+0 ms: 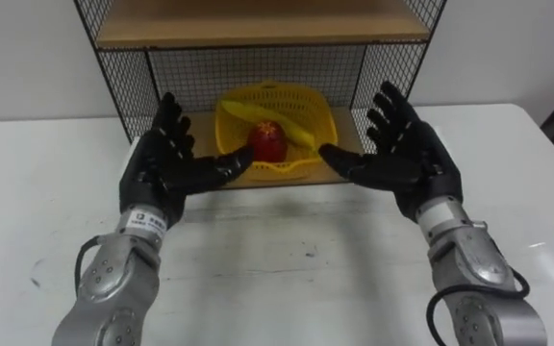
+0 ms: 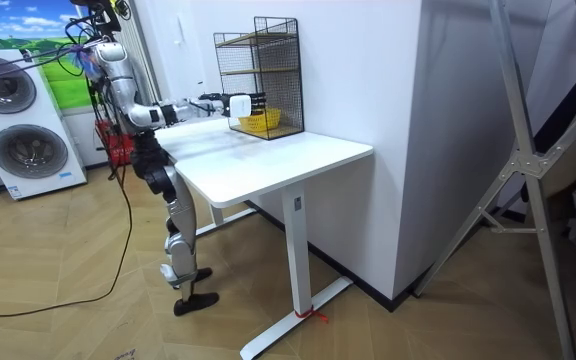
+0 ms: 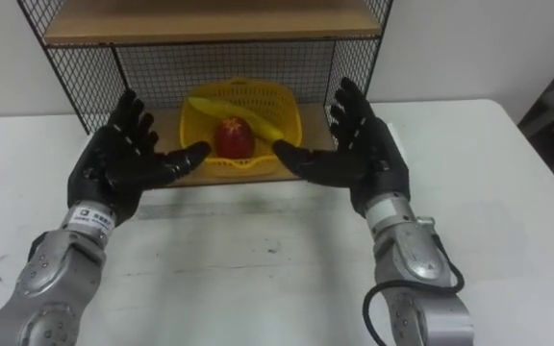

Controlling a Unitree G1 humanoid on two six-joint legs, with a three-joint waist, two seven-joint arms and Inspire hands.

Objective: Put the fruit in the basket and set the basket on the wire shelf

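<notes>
The wire shelf (image 1: 190,72) is unbarred on its near face. Mesh walls (image 1: 128,91) left and right and a wooden board (image 1: 258,24) above hem in the basket (image 1: 301,101). Free tabletop (image 1: 277,259) lies between the left hand (image 1: 166,168) and the right hand (image 1: 407,159).

Both eye views peer down from the head, right up close on the wire shelf (image 1: 258,24); room view sits way back, side-on, same shelf.

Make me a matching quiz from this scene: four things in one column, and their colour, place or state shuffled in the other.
Column one:
1 basket
2 apple
3 banana
4 left hand

Column two:
A red
B open, beside the basket
C on the shelf, holding fruit
D long, yellow, behind the apple

Pairs: 1-C, 2-A, 3-D, 4-B
</notes>
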